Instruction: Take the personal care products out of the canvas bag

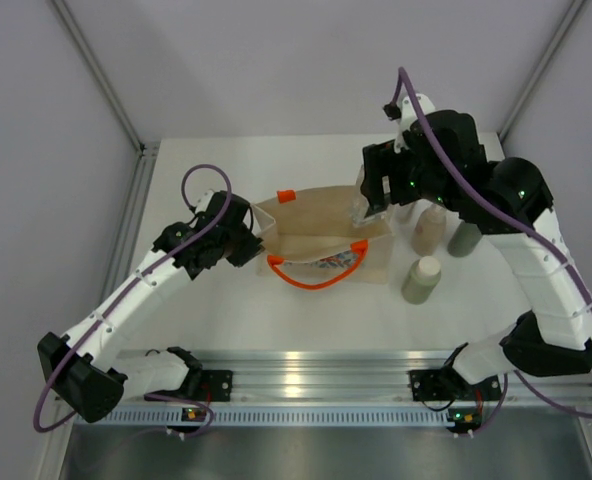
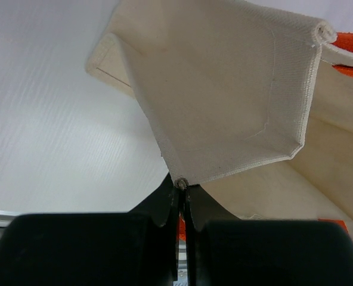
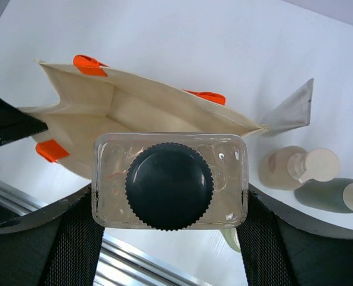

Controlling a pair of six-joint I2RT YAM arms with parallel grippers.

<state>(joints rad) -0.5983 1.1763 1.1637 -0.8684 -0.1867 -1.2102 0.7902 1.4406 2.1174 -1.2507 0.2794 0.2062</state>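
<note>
The beige canvas bag (image 1: 321, 240) with orange handles stands open at the table's middle. My left gripper (image 1: 248, 240) is shut on the bag's left rim; in the left wrist view the fingers pinch the rim's seam (image 2: 182, 183) of the bag (image 2: 224, 89). My right gripper (image 1: 373, 197) is shut on the dark-lidded square clear jar (image 3: 169, 180) and holds it above the bag's right end (image 3: 123, 113). Tan (image 1: 428, 232), grey-green (image 1: 464, 238) and sage (image 1: 422, 279) bottles stand right of the bag. A flat silvery tube (image 3: 293, 110) shows beside the bag's far corner.
The tan bottle (image 3: 290, 168) and grey-green bottle (image 3: 328, 195) stand close under my right arm. A metal rail (image 1: 316, 370) runs along the near edge. White walls and frame posts bound the table at the back and sides.
</note>
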